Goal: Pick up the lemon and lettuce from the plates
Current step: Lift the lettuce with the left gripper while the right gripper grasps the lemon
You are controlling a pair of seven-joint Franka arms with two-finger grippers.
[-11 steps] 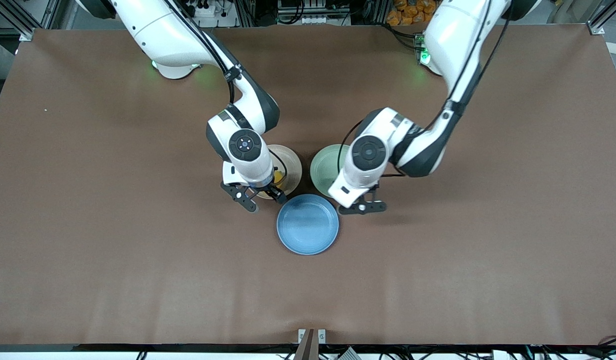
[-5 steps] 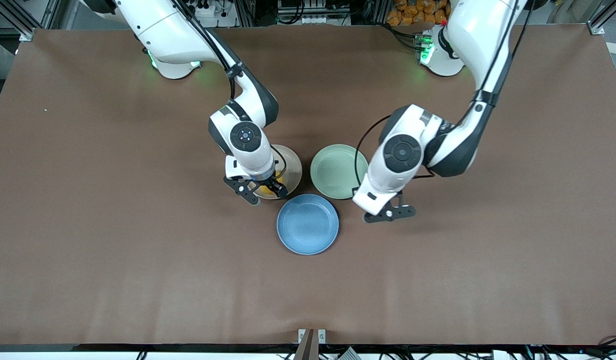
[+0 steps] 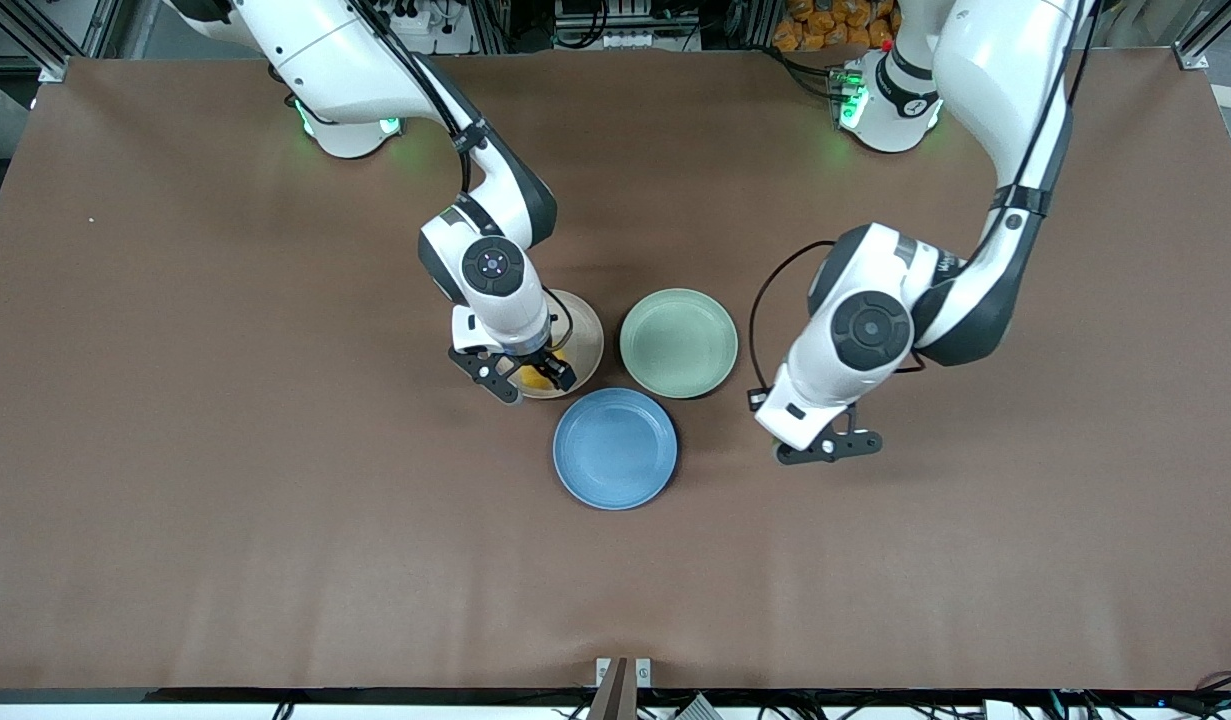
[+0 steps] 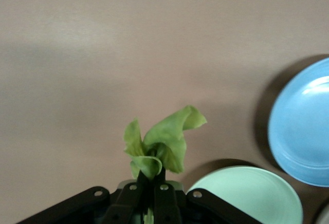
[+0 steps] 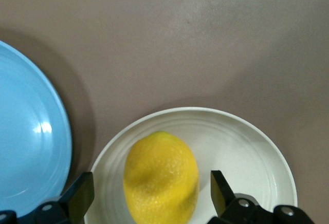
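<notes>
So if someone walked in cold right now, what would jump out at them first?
Probably the lettuce, pinched in the left gripper over bare table toward the left arm's end, with the mint green plate it is meant to come from bare. Next, the lemon lying on the beige-pink plate, with the right gripper low over it and its open fingers either side.

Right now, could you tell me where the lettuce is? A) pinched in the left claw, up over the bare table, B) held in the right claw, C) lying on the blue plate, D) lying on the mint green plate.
A: the left wrist view shows the lettuce pinched in the shut left claw over the bare table, with the mint green plate empty.
</notes>
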